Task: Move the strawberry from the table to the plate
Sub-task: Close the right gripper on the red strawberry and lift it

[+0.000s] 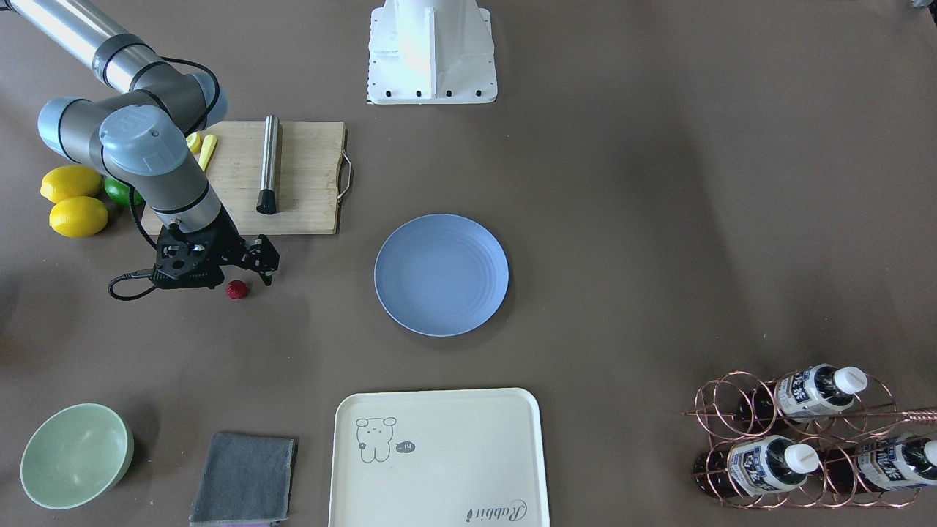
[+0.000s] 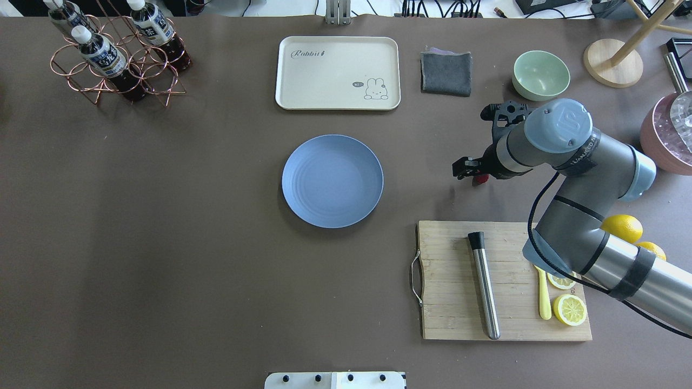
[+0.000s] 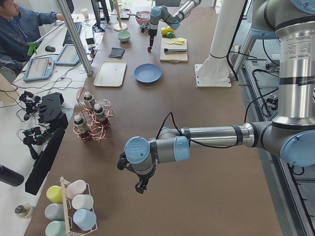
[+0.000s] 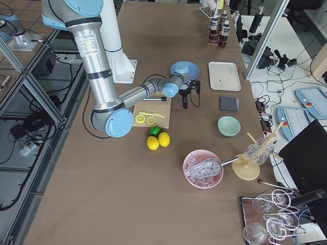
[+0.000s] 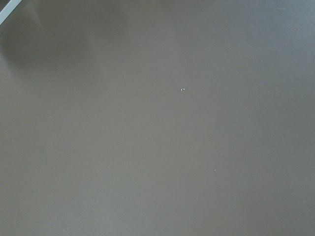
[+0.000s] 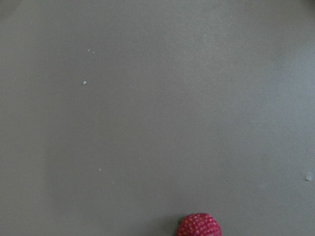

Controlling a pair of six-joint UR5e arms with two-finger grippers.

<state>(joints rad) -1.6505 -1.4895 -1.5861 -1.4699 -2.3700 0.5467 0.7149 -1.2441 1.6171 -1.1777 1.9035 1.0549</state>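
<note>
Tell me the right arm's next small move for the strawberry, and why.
Probably a small shift of the right gripper to centre it over the strawberry before lowering. The strawberry lies free on the table, just beside the gripper. In the right wrist view it sits at the bottom edge, not centred. The plate is empty.

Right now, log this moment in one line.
stage: pre-grasp; right claw: open, by strawberry; strawberry: on table; plate: empty; left claw: state unclear
</note>
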